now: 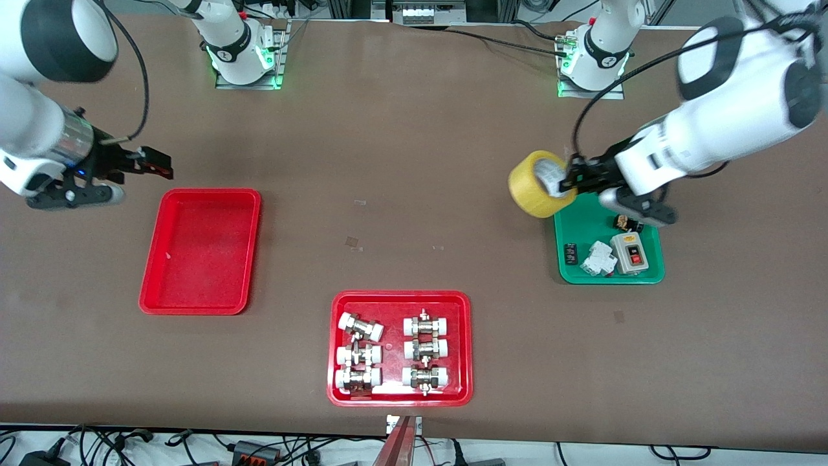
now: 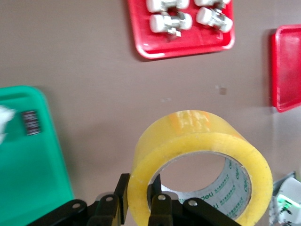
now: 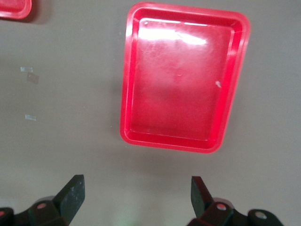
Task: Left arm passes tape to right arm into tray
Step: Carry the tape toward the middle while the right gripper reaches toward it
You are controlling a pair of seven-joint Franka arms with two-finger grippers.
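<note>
My left gripper (image 1: 569, 176) is shut on the yellow tape roll (image 1: 539, 184) and holds it in the air over the edge of the green tray (image 1: 576, 275). In the left wrist view one finger is inside the core and one outside, pinching the wall of the tape (image 2: 197, 150). My right gripper (image 1: 139, 171) is open and empty, over the bare table beside the empty red tray (image 1: 200, 251). That red tray also shows in the right wrist view (image 3: 183, 75), with a tiny white fleck on its floor.
A second red tray (image 1: 401, 395) of white-capped metal fittings lies near the front edge. The green tray holds a grey switch box (image 1: 629, 254) and small parts. Bits of clear tape (image 1: 354, 243) lie on the brown table.
</note>
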